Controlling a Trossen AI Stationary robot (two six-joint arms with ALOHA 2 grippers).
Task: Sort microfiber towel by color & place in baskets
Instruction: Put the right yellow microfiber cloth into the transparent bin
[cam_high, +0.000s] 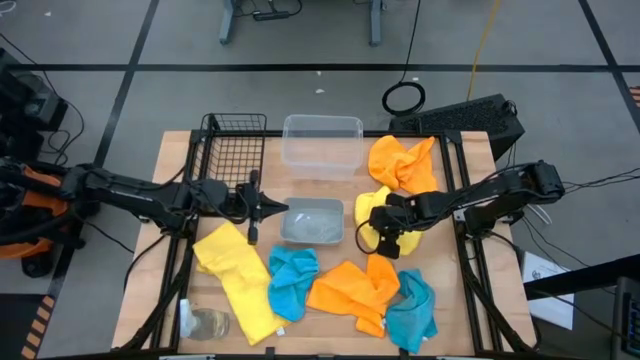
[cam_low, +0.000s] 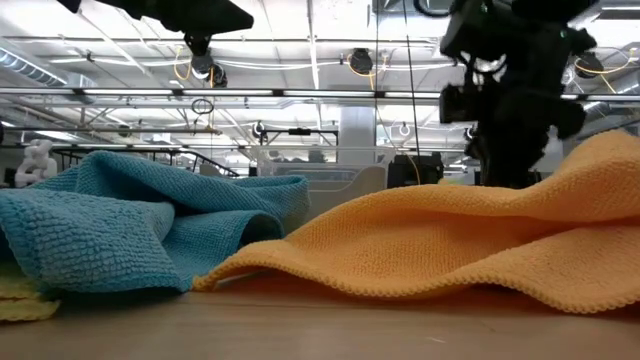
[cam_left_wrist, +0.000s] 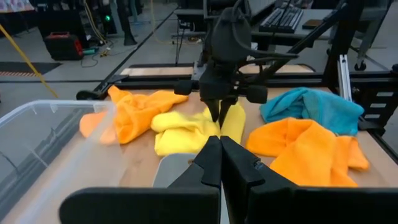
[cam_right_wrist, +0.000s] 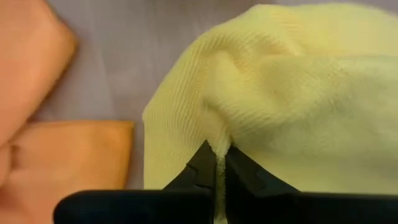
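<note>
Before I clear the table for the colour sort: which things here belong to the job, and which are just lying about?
Belongs to the job:
- black wire-mesh basket
- clear plastic tub
- grey tray
- yellow towel pinched by the right gripper
- other yellow, blue and orange towels

Lying about:
- clear glass cup
- black keyboard

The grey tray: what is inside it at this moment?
The grey tray shows only its bare floor; no towel lies in it. The shut left gripper hangs beside its edge and hides nothing of the inside.

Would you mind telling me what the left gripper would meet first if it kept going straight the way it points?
Probably the right arm across the table from the shut left gripper, though their relative height is unclear.
</note>
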